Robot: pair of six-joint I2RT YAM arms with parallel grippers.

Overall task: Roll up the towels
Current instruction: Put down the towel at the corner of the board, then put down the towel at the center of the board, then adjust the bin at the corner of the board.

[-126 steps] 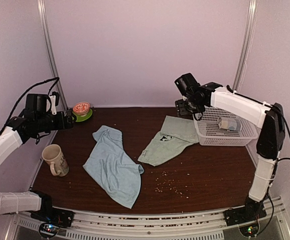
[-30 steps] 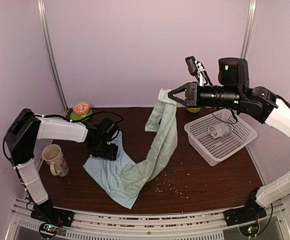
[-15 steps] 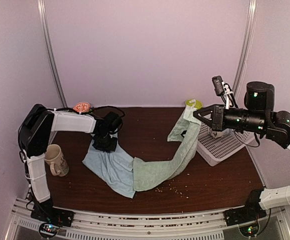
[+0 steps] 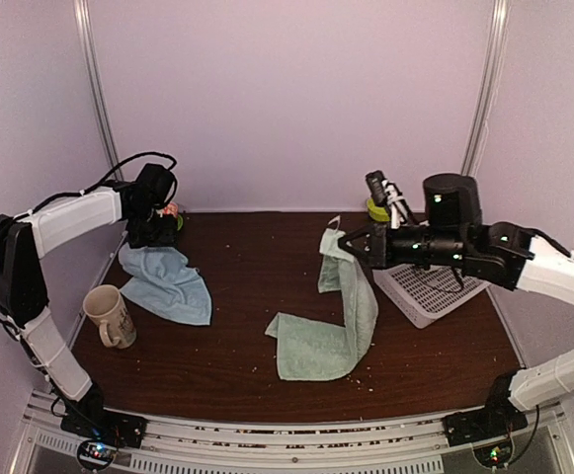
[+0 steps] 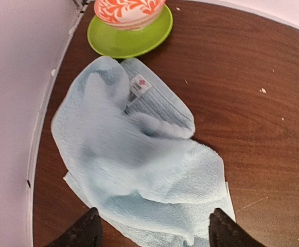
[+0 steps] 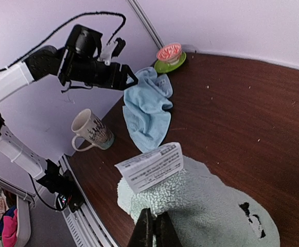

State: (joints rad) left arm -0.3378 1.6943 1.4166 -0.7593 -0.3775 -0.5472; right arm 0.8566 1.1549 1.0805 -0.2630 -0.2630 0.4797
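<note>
Your left gripper (image 5: 153,226) hangs open just above the light blue towel (image 4: 168,281), which lies crumpled on the table (image 4: 257,247) between the mug (image 4: 109,314) and the green saucer (image 5: 119,44). Your right gripper (image 6: 153,220) is pinched shut on the sage-green towel (image 4: 338,331) near its label. It holds that edge up, with the rest draped down onto the table beside the basket (image 4: 433,293).

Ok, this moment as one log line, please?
left jaws: open above blue towel | right jaws: shut on green towel, end lifted | rolled: none
</note>
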